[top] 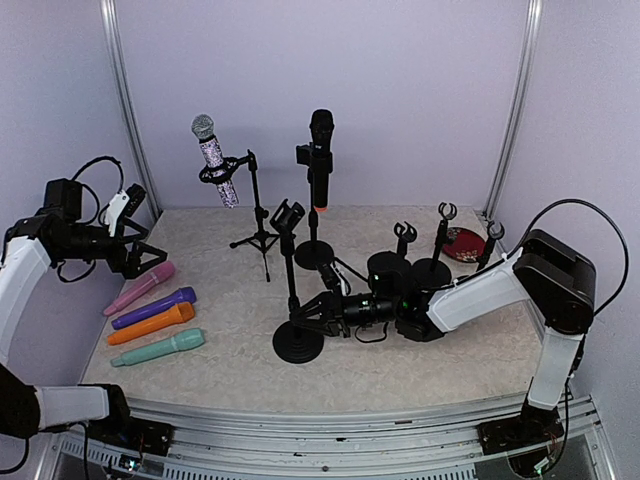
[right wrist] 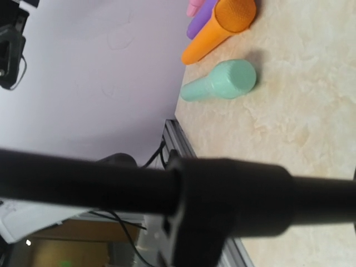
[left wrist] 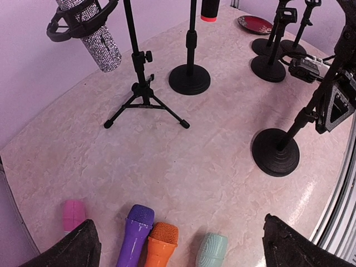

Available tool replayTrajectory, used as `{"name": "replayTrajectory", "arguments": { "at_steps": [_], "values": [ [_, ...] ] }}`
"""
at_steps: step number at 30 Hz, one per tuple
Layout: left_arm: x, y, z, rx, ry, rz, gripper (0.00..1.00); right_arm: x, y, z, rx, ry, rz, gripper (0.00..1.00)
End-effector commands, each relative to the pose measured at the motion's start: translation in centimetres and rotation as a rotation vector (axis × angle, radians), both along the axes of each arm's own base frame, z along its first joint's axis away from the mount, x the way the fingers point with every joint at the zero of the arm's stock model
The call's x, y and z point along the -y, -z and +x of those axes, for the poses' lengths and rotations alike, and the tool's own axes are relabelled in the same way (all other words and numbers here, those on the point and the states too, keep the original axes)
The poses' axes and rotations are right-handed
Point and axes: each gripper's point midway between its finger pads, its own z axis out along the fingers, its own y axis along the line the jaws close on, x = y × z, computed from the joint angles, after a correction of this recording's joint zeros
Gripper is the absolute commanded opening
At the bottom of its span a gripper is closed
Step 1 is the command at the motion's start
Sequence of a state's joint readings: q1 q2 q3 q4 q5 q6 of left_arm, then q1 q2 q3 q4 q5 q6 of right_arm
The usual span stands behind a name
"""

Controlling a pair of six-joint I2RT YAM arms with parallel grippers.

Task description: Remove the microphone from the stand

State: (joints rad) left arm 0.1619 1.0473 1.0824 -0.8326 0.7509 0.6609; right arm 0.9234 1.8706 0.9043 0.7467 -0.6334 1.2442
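Observation:
A glittery silver microphone sits tilted in the clip of a tripod stand; it also shows in the left wrist view. A black microphone stands upright in a round-base stand. My left gripper is open and empty, hovering over the left row of loose microphones; its fingers frame them. My right gripper is shut on the pole of an empty round-base stand, low down near the base.
Pink, purple, orange and teal microphones lie at front left. Several short empty stands and a red dish are at back right. Walls enclose the table.

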Motion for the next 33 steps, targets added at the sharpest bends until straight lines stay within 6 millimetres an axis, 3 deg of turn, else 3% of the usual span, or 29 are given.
{"name": "replayTrajectory", "arguments": {
  "at_steps": [1,3,8,23,27,33],
  "values": [
    [0.3,0.2,-0.6,0.001,0.02,0.002,0.99,0.6,-0.5,1.7,0.041,0.067,-0.034,0.07],
    [0.3,0.3,-0.5,-0.002,0.023,-0.003,0.99,0.8,-0.2,1.9,0.067,0.077,-0.079,0.0],
    [0.5,0.2,-0.5,-0.011,0.027,-0.015,0.99,1.7,1.3,2.6,0.117,0.103,-0.223,0.0],
    [0.9,0.5,-0.2,-0.03,0.04,-0.017,0.99,5.3,9.1,3.2,0.228,0.082,-0.63,0.0],
    [1.0,0.6,-0.1,-0.036,0.039,-0.019,0.99,6.3,9.7,3.9,0.309,0.082,-0.754,0.0],
    [1.4,0.6,0.1,-0.045,0.046,-0.024,0.99,6.7,9.1,5.3,0.485,0.073,-0.953,0.0]
  ]
}}
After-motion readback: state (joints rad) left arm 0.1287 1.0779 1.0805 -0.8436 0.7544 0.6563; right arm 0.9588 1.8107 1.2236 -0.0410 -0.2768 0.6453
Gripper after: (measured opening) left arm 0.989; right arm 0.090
